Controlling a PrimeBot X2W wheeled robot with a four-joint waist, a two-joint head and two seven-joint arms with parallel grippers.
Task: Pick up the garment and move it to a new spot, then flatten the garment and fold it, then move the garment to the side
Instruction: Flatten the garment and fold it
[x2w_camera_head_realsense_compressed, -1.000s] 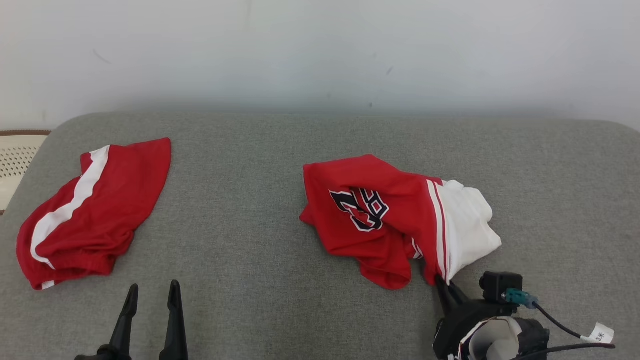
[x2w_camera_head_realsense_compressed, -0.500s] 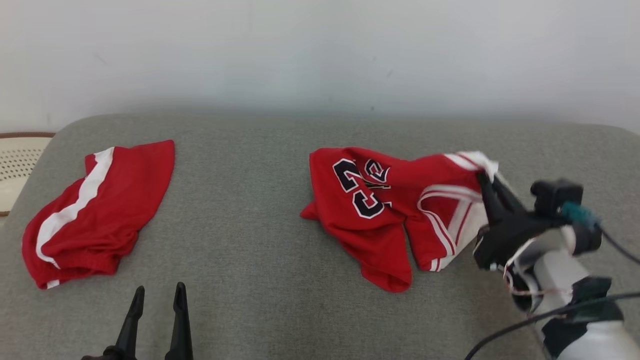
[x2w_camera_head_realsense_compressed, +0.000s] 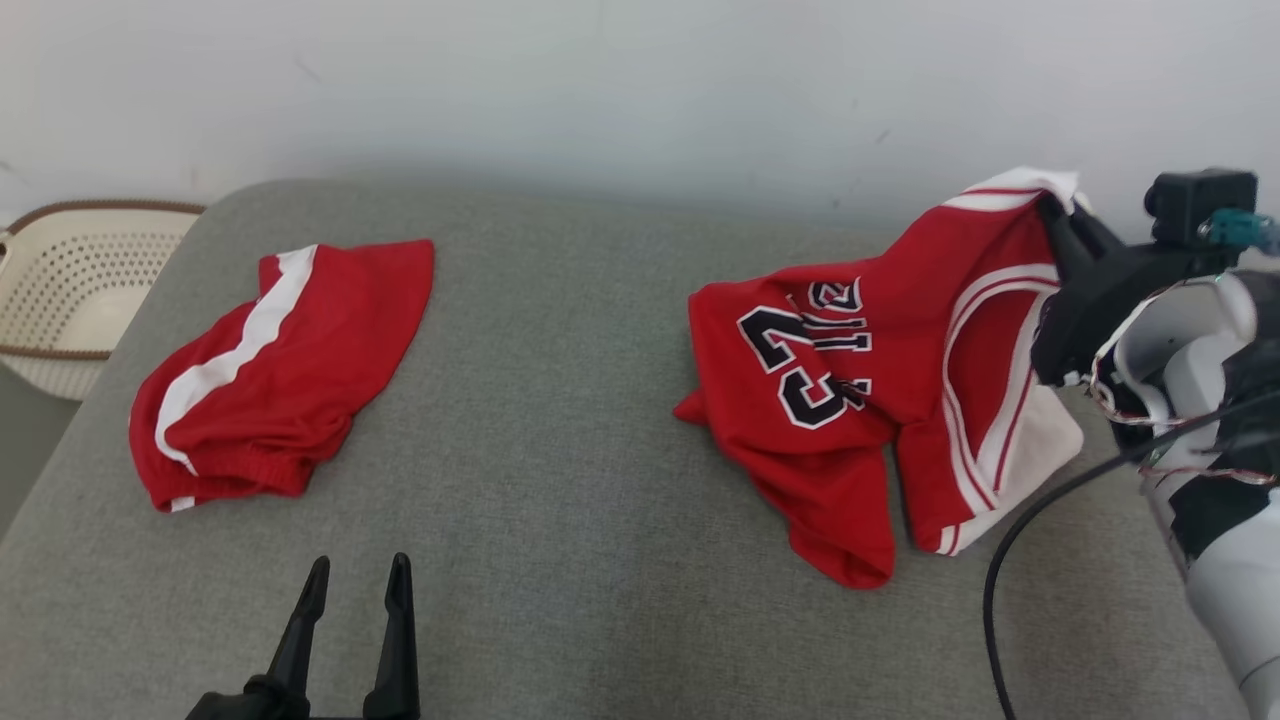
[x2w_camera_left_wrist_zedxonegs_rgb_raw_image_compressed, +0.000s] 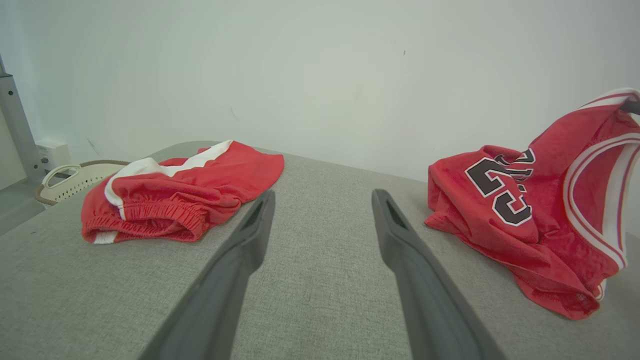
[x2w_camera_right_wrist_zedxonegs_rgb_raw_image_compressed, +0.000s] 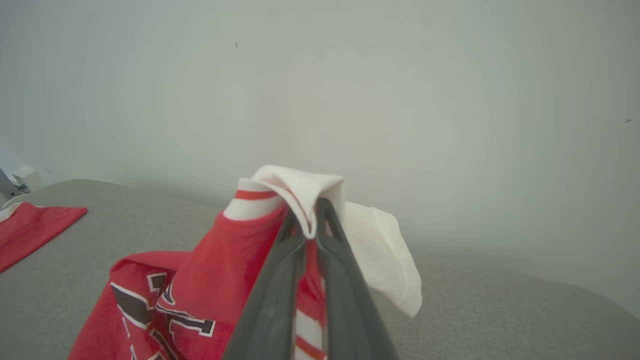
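My right gripper (x2w_camera_head_realsense_compressed: 1050, 205) pinches the jersey (x2w_camera_head_realsense_compressed: 850, 400) by its white trim, half-raised, well right of the shorts (x2w_camera_head_realsense_compressed: 280, 370); I should lift higher until its hem hangs free; left gripper (x2w_camera_head_realsense_compressed: 355, 580) gapes idle near the shorts.

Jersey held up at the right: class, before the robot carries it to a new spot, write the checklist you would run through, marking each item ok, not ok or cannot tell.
1. Grip: right pincer shut on the white-trimmed edge of the jersey: ok.
2. Lift: jersey clear of the cushion: not ok; its lower part lies on it.
3. Spare arm: left pincer open, holding nothing: ok.
4. Neighbour: shorts lie apart from the jersey: ok.
5. Layers: only one layer gripped: cannot tell; cloth bunches at the fingertips.
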